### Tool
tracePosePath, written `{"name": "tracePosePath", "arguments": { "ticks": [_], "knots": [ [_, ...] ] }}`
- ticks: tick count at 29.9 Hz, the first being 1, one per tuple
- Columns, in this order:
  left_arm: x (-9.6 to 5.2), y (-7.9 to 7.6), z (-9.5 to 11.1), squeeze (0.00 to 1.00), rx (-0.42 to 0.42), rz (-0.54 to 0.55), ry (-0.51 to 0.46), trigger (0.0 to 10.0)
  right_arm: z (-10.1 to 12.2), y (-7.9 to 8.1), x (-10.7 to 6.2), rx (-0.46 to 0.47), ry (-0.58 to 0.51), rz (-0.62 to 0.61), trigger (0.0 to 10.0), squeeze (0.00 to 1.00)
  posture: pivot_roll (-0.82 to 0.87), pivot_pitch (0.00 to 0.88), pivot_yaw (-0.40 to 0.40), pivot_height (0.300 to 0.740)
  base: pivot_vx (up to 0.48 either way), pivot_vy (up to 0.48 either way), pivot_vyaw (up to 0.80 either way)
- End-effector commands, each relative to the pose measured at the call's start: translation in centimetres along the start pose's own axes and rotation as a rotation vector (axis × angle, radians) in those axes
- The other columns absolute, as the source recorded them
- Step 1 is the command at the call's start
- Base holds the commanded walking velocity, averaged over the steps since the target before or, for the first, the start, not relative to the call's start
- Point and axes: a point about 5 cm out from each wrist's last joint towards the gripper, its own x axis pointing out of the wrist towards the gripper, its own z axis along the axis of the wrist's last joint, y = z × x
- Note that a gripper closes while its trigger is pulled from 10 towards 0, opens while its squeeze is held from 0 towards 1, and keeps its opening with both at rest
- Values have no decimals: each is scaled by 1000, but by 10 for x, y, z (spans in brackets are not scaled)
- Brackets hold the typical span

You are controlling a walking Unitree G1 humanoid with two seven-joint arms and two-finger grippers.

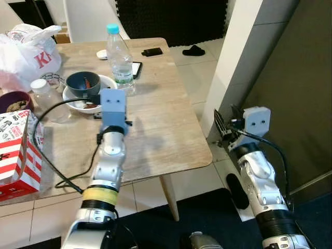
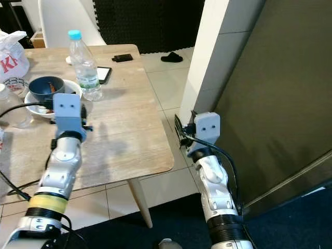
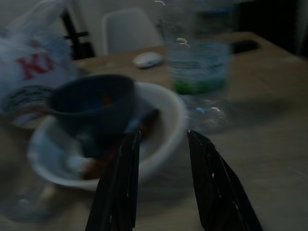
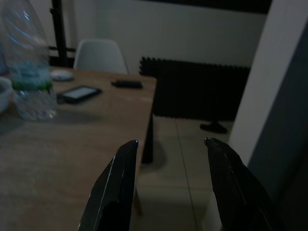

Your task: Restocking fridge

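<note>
Upper left of the frame, a clear plastic water bottle with a blue cap (image 1: 119, 57) stands on the wooden table (image 1: 155, 124). Left gripper (image 3: 161, 139), fingers spread, hovers near the white bowl (image 1: 106, 83); right gripper (image 4: 171, 144), fingers spread, hangs beyond the table's edge.

Wooden table (image 1: 155, 129) on pale tiled floor (image 1: 199, 78), white chair (image 1: 88, 18) behind.

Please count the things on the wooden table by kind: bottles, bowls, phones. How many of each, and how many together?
Bottles: 2, clear plastic water bottle with blue cap, small clear bottle with white cap
Bowls: 3, dark blue bowl inside white bowl, dark purple bowl
Phones: 1
Total: 6
</note>
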Motion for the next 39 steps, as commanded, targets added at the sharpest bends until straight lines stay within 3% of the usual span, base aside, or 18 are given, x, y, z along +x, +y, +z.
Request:
{"name": "tracePosePath", "arguments": {
  "ticks": [1,3,8,10,11,13,14,15,16,17,18,19,24,32,39],
  "knots": [
    [12,6,8,0,-48,2,2,10000,6,-3,2,-3,-12,-11,10000,0,-9,131,-52,740,0,0,0],
    [21,12,12,0,-90,26,18,10000,12,-3,4,-15,-28,-10,10000,0,-13,130,-48,740,0,0,0],
    [33,18,14,0,-35,20,49,10000,21,-7,6,-18,-49,-20,10000,0,-22,132,-45,740,0,0,0],
    [39,15,9,0,55,-68,107,10000,23,-11,4,-24,-49,-27,10000,0,-26,134,-46,740,0,0,0],
    [39,15,9,0,55,-68,107,10000,23,-11,4,-24,-49,-27,10000,0,-26,134,-46,740,0,0,0],
    [43,15,7,0,173,-171,143,10000,22,-13,2,-32,-43,-32,10000,0,-29,137,-45,740,0,0,0],
    [47,23,10,0,253,-190,141,10000,22,-14,1,-34,-41,-37,10000,0,-28,139,-39,740,0,0,0],
    [47,23,10,0,253,-190,141,10000,22,-14,1,-34,-41,-37,10000,0,-28,139,-39,740,0,0,0],
    [51,35,15,0,313,-196,141,10000,22,-15,-1,-34,-38,-42,10000,0,-28,142,-36,740,0,0,0],
    [51,35,15,0,313,-196,141,10000,22,-15,-1,-34,-38,-42,10000,0,-28,142,-36,740,0,0,0],
    [59,57,27,0,417,-222,141,10000,20,-17,-3,-31,-31,-56,10000,0,-18,147,-30,740,0,0,0],
    [60,64,30,0,448,-253,147,10000,18,-17,-4,-30,-27,-61,10000,0,-12,151,-28,740,0,0,0],
    [60,72,30,0,476,-386,190,10000,14,-16,-6,-22,-7,-66,10000,0,2,157,-27,740,0,0,0],
    [47,51,26,0,437,-690,195,10000,11,-14,-6,-21,8,-66,10000,0,-1,162,-27,740,0,0,0],
    [43,51,5,0,508,-711,279,10000,9,-15,-7,-20,15,-70,10000,0,-2,165,-31,740,0,0,0]
  ]
}}
